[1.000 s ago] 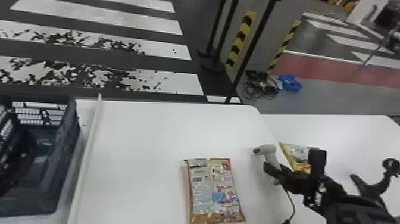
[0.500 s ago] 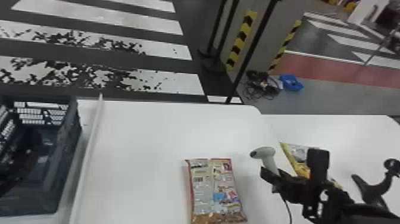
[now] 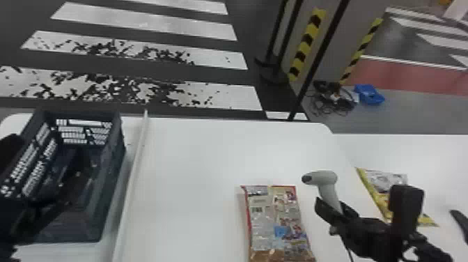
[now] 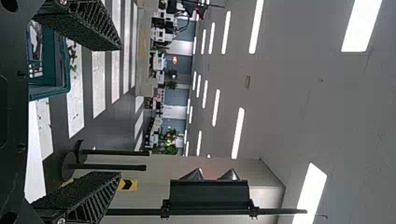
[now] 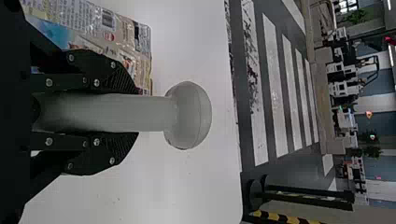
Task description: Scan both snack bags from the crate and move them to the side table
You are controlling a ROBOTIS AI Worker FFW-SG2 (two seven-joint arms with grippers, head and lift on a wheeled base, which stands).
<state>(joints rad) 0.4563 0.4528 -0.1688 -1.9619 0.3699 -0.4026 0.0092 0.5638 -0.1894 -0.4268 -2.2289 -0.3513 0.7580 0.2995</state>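
- Right gripper (image 5: 137, 113): 1, closed around the handle of the scanner (image 3: 326, 190); scanner head clear of the fingertips. A firm grip is called for, so that the handle is not twisted during aiming.
- Snack bag (image 3: 275, 223): 1, laid flat on the main table (image 3: 195, 195), barcode (image 3: 257, 209) uppermost and uncovered. Judged next for scanning.
- Aim: scanner head to be brought over the bag and its face turned squarely down to the barcode, with a gap left. If glare from the creased wrapper spoils the reading, a slight tilt is advised.
- Cable (image 3: 349, 252): 1, hanging from the scanner; to be kept from being dragged across the bag.
- Yellow snack bag (image 3: 379, 195): 1, on the side table (image 3: 400, 149), behind the right arm; not to be brushed by it.
- Left gripper (image 4: 120, 111): 1, fingers spread, nothing grasped; its arm is seen at the crate (image 3: 113, 174).
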